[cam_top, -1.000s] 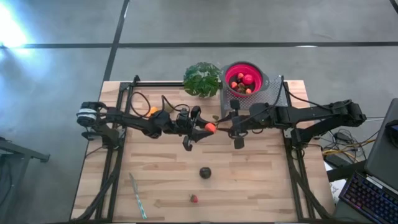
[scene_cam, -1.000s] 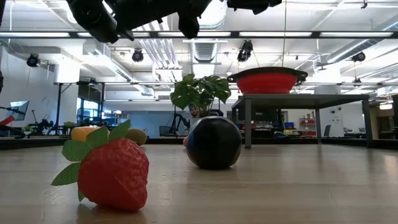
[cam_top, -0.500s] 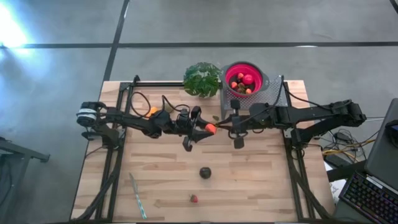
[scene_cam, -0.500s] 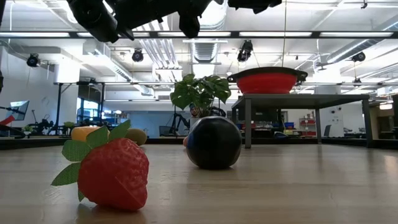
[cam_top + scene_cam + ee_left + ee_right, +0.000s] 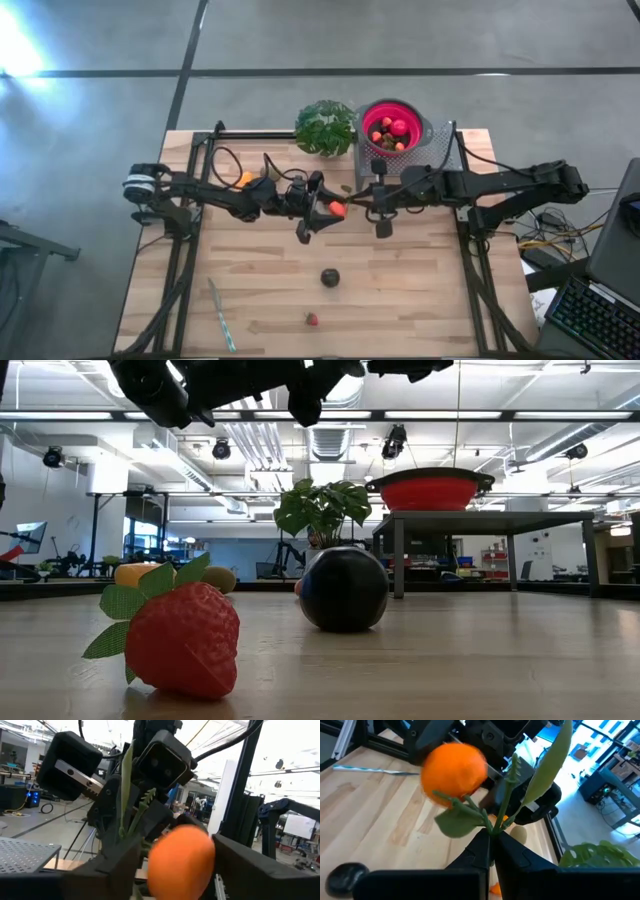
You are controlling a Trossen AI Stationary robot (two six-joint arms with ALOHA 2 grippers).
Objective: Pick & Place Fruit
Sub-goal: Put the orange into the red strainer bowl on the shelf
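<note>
The wooden table [image 5: 420, 290] carries both arms, which meet above its middle. The left arm reaches in from the left side and the right arm from the right side, so the two grippers face each other.

At the back edge stands the leafy green plant [image 5: 325, 127], and just beside it the red bowl [image 5: 414, 132] sits on a grey perforated stand [image 5: 447, 150]. Several fruits lie in the bowl (strawberries and some darker pieces, too small to tell more).

The left gripper [image 5: 318, 208] has its fingers standing apart on both sides of the orange ball [image 5: 337, 209]. In the left wrist view the ball [image 5: 181, 860] fills the space between the two dark fingers [image 5: 260, 870], and I cannot tell if they touch it. The right gripper [image 5: 368, 203] is clenched on the green stem with leaves [image 5: 487, 817] of this same orange; in the right wrist view the closed fingertips [image 5: 490, 847] pinch the stem and the fruit hangs above the table.

On the table, nearer the front, the dark round fruit [image 5: 330, 277] lies alone, and the red strawberry [image 5: 312, 319] is near the front edge. Another small orange piece [image 5: 243, 179] lies behind the left arm. The thin pale stick [image 5: 221, 314] lies at the front left.
</note>
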